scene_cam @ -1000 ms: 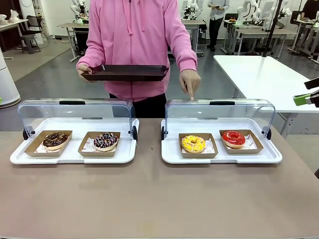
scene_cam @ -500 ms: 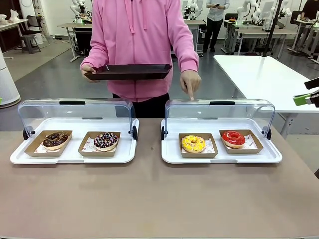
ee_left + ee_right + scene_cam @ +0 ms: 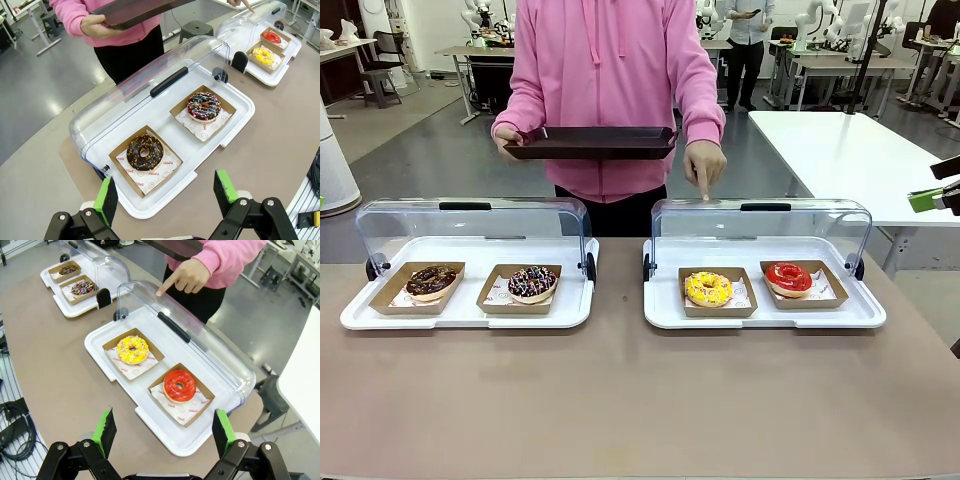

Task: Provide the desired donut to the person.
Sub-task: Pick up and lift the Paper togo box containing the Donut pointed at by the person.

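Table (image 3: 620, 400) carries two white display cases with raised clear lids. At its far side the person (image 3: 610, 80) holds a dark tray (image 3: 590, 143) and points one hand (image 3: 704, 165) at the right case (image 3: 765, 322), behind the yellow donut (image 3: 708, 288) in its left compartment. The left gripper (image 3: 165, 185) and right gripper (image 3: 162, 427) gape wide, empty.

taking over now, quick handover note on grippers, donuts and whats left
Left gripper: open, empty, to the left of the left case. Right gripper: open, empty, to the right of the right case.
The person's hand points on that case's lid, behind the yellow donut; other hand holds a dark tray.
Done: nothing picked. Left: move the yellow donut, likely the wanted one, onto the tray.
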Robot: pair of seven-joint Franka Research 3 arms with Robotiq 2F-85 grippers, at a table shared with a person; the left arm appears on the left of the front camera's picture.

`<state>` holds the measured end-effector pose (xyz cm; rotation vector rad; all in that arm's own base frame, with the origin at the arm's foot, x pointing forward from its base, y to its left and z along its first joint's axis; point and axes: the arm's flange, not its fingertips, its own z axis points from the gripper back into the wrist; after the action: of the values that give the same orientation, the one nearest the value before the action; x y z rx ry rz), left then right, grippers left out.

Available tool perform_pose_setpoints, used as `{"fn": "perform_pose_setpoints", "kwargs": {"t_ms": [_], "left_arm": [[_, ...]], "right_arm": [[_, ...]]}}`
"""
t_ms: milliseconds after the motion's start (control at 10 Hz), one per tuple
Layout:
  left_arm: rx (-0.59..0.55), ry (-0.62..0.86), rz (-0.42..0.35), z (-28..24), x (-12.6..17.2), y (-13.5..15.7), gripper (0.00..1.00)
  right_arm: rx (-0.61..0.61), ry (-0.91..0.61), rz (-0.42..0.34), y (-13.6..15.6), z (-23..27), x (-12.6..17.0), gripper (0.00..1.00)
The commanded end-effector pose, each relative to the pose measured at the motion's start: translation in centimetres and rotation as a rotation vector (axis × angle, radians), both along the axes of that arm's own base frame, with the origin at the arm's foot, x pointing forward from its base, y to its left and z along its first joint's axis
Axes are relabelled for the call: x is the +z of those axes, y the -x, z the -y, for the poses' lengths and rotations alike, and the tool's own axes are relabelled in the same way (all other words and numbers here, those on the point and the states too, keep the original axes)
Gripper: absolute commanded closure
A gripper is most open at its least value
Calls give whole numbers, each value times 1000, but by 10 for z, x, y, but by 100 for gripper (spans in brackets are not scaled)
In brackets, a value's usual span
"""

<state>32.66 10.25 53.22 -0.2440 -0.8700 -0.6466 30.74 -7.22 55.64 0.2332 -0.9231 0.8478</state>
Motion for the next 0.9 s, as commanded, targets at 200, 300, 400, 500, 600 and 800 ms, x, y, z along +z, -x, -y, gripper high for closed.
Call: {"fn": "perform_pose_setpoints", "kwargs": {"t_ms": [200, 300, 400, 500, 600, 800], "left_arm": [[-1, -3, 1, -1, 0, 0, 0], [-1, -3, 1, -1, 0, 0, 0], [-1, -3, 1, -1, 0, 0, 0], [-1, -3, 1, -1, 0, 0, 0], [-1, -3, 1, -1, 0, 0, 0], [-1, -3, 1, -1, 0, 0, 0]], "right_arm": [[214, 299, -71, -37, -105, 13, 0], [273, 423, -119, -51, -145, 3, 0], [327, 527, -154, -63, -174, -14, 0], [386, 593, -176, -74, -195, -36, 0], [442, 638, -193, -82, -209, -61, 0], [529, 680, -233, -98, -229, -113, 0]]}}
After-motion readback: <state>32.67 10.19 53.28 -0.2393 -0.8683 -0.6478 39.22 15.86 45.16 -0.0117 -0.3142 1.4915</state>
